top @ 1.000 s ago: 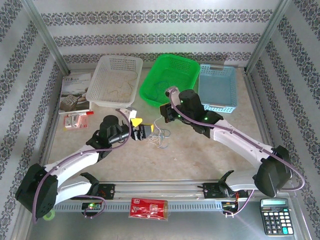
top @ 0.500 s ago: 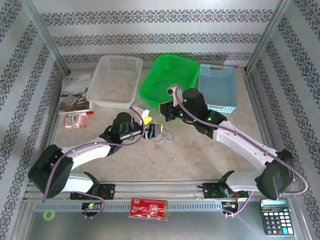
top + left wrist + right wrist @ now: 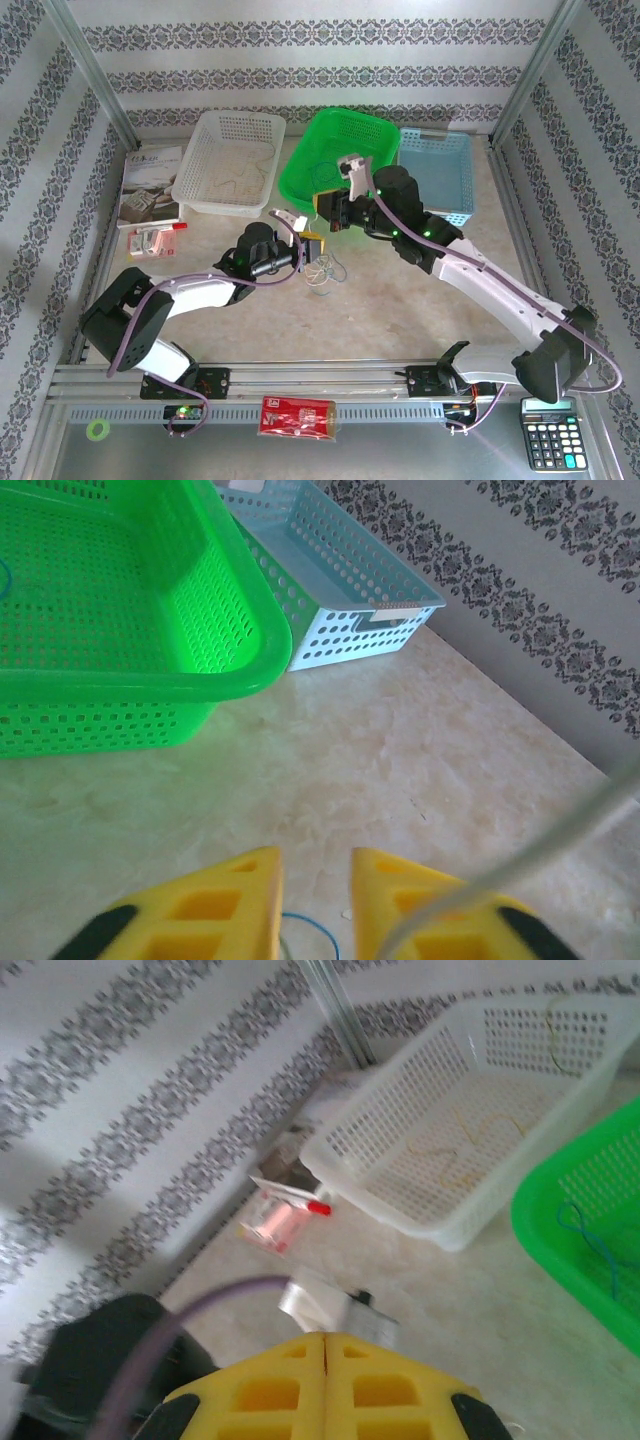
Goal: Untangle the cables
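A small tangle of thin cables [image 3: 325,271] lies on the table in front of the green basket [image 3: 345,150]. My left gripper [image 3: 314,249] sits low at the tangle's left edge. In the left wrist view its yellow fingers [image 3: 230,905] stand a narrow gap apart, and the left gripper [image 3: 315,856] has a blue cable loop [image 3: 328,936] lying in that gap. A blurred whitish strand [image 3: 560,842] crosses in front of the right-hand finger. My right gripper [image 3: 327,206] hangs above the green basket's front rim. Seen from the right wrist, the right gripper [image 3: 325,1340] is shut, with nothing visible between its fingers.
A white basket [image 3: 228,160] at the back left holds yellow strands [image 3: 470,1145]. The green basket [image 3: 585,1210] has a blue strand [image 3: 592,1242] inside it. A blue basket [image 3: 436,175] stands right of the green one. A book [image 3: 150,185] and a pink item [image 3: 155,240] lie left; a calculator [image 3: 548,432] sits front right.
My left arm has reached right to the tangle and its jaws have narrowed. My right gripper has risen and drawn back toward the green basket, staying shut.
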